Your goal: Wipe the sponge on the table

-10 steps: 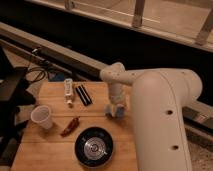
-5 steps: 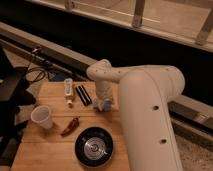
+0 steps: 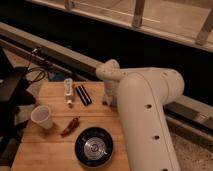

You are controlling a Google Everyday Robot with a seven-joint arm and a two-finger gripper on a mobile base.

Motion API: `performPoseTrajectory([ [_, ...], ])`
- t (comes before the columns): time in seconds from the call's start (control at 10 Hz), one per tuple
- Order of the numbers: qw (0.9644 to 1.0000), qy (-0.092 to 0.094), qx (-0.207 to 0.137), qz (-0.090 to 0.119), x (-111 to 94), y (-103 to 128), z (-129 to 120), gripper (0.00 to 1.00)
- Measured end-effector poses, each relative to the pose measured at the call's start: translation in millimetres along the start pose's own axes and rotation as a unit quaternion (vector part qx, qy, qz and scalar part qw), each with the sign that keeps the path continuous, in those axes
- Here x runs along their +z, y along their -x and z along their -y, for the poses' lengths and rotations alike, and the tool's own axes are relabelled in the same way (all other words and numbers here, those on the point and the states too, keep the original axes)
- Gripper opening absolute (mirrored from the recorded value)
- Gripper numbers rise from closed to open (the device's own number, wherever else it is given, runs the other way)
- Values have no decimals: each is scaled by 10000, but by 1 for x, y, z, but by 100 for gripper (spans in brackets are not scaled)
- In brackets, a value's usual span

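Barely showing, the sponge (image 3: 112,103) is held in the gripper (image 3: 107,99) at the worktop's (image 3: 45,152) right edge. A cup (image 3: 41,116) and bowl (image 3: 94,146) are sitting further left.

The one camera looks steeply down from above the near right of the light wooden table (image 3: 45,150), facing the far dark wall (image 3: 100,40) and metal railing (image 3: 137,12). It sits close to the bulky white robot arm (image 3: 145,115), which fills the right foreground. The gripper (image 3: 106,99) is at the table's far right edge.
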Motion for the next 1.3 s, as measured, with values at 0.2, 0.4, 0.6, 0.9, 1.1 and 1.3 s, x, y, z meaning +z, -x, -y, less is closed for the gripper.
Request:
performPoseTrajectory([
  [0.2,9988,-169,467,-54,19,-5,53,0],
  [0.4,9961,-339,799,-157,32,-18,94,0],
  [0.6,9962,-345,788,-170,30,-18,93,0],
  [0.9,9964,-347,723,-281,23,-29,87,0],
  [1.1,9972,-383,439,-476,-4,-57,71,0],
  [1.3,9973,-352,152,-619,-38,-79,47,0],
])
